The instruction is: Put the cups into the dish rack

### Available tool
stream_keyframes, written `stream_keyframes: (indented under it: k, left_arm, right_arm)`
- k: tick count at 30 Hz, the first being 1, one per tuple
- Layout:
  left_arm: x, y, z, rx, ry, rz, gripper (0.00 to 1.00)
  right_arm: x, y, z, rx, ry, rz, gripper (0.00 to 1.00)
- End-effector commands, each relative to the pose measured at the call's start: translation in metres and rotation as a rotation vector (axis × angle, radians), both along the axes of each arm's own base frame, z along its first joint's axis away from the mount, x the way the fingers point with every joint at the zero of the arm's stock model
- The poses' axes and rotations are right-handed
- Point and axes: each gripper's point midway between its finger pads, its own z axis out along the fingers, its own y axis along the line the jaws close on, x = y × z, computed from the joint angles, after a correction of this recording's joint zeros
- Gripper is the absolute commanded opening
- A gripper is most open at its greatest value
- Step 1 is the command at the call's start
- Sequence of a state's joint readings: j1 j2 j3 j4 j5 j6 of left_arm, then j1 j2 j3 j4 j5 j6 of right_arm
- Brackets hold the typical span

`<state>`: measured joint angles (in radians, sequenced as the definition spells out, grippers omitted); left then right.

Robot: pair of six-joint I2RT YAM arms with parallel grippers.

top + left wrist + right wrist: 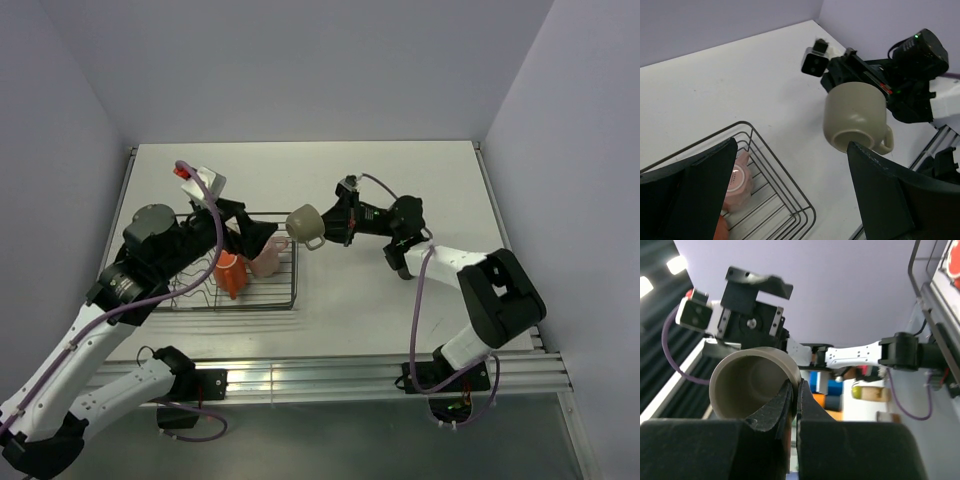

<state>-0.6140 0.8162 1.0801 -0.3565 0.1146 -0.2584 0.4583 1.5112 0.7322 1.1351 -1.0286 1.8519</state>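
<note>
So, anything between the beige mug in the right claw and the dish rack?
Likely yes: the open left claw hangs over the right end of the dark wire dish rack, beside the beige handled mug pinched by the right claw. A pink mug and an orange mug already sit inside.

lab test cell: bare white table enclosed by plain panels.

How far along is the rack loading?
Done: the orange mug and pink mug sit in the rack. In hand: the right tool is shut on the rim of the beige cup, which is in the air beside the rack's right end. The left tool is open and empty over the rack. Left: set the beige cup in. No other cups show, but the left arm hides part of the rack.
</note>
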Motion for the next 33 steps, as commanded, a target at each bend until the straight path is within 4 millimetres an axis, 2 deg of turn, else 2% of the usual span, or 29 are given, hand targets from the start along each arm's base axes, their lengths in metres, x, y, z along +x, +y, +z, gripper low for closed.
stream_keyframes:
  k: [1,5,11,16,33]
  left_arm:
    - [-0.005,-0.013,0.013,0.006,-0.095,-0.067,0.99]
    - [-0.009,-0.02,0.021,-0.005,-0.095,-0.101,0.99]
    - [-0.013,-0.032,0.013,0.013,-0.071,-0.167,0.99]
    - [-0.02,-0.037,0.022,-0.018,-0.101,-0.208,0.99]
    - [-0.004,-0.043,0.003,0.034,-0.059,-0.176,0.99]
  right_arm:
    - [-0.042,-0.022,0.069,0.258,-0.01,0.14,0.0]
    - [-0.038,-0.019,0.064,0.262,0.014,0.121,0.0]
    - [-0.037,-0.014,0.061,0.311,0.068,0.139,0.0]
    - [-0.035,-0.011,0.057,0.313,0.089,0.133,0.0]
    - [-0.039,-0.006,0.069,0.358,0.112,0.144,0.0]
